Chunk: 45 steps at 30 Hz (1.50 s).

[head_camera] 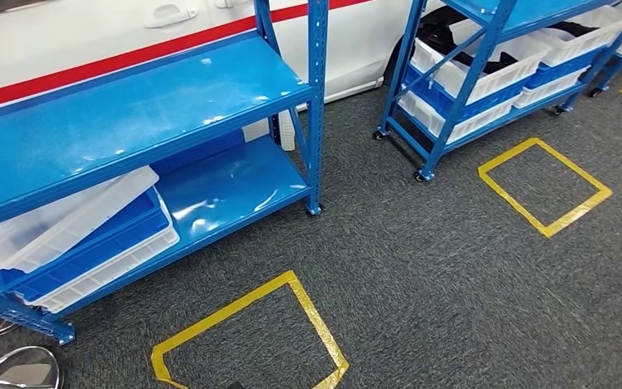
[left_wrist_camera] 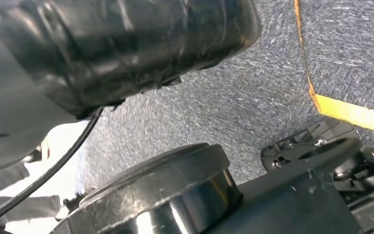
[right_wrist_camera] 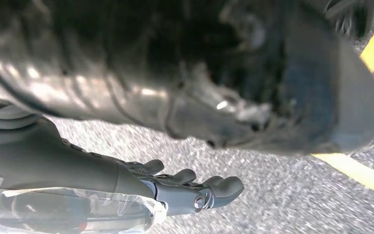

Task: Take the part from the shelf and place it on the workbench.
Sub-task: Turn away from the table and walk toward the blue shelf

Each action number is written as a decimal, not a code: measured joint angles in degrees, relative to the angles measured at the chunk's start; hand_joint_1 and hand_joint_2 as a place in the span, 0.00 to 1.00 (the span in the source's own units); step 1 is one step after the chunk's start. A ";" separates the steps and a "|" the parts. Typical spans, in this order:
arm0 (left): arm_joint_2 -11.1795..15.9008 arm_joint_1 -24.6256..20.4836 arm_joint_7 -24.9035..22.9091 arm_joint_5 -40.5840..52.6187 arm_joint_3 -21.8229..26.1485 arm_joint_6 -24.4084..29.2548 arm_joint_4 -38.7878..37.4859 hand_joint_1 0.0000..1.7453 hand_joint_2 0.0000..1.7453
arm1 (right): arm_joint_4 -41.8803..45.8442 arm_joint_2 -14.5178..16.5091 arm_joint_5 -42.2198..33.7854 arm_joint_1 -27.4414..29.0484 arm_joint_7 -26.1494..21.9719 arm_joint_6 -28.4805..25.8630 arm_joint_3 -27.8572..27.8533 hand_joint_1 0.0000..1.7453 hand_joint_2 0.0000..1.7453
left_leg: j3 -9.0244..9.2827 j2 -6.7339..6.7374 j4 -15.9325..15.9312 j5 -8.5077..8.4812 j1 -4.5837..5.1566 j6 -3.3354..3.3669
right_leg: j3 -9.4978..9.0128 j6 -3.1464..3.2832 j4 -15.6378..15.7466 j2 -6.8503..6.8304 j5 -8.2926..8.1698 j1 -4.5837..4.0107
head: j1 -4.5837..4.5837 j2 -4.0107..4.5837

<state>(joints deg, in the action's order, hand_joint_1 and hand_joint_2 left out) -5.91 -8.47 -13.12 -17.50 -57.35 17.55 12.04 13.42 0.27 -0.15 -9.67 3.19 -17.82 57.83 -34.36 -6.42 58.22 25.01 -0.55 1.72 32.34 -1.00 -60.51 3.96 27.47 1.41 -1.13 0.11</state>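
Observation:
Black parts (head_camera: 463,42) lie in white bins (head_camera: 486,77) on the blue wheeled shelf (head_camera: 453,105) at the far right of the head view. In the right wrist view my right hand (right_wrist_camera: 190,187) hangs over the grey carpet. Its dark fingers (right_wrist_camera: 224,186) are stretched out with nothing between them. Clear plastic film (right_wrist_camera: 78,212) wraps the wrist behind it. In the left wrist view a grey bit of my left hand's cover (left_wrist_camera: 5,131) shows at the picture's edge, and its fingers are hidden.
A nearer blue shelf (head_camera: 129,105) on the left carries stacked white and blue trays (head_camera: 81,235) on its lower board. Behind it stands a white car with a red stripe (head_camera: 129,57). Yellow tape squares (head_camera: 291,292) (head_camera: 547,186) mark the grey carpet (head_camera: 421,275).

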 joint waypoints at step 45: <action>0.08 -0.12 -0.71 0.58 -1.39 -0.67 -0.07 0.00 0.50 | -0.03 0.19 -0.09 -0.08 0.98 1.53 0.86 0.00 0.00 | -2.35 6.53 4.29 1.15 0.14 -1.64 | -1.53 2.12 1.60 -7.06 0.50 -1.07 | -1.14 0.00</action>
<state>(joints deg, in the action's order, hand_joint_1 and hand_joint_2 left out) -5.83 -8.59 -13.82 -16.92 -58.74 16.88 11.98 13.39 0.46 -0.24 -9.75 4.17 -16.29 58.69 -36.71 0.11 62.51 26.16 -0.42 0.08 30.81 1.12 -58.91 -3.10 27.97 0.34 -2.27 0.11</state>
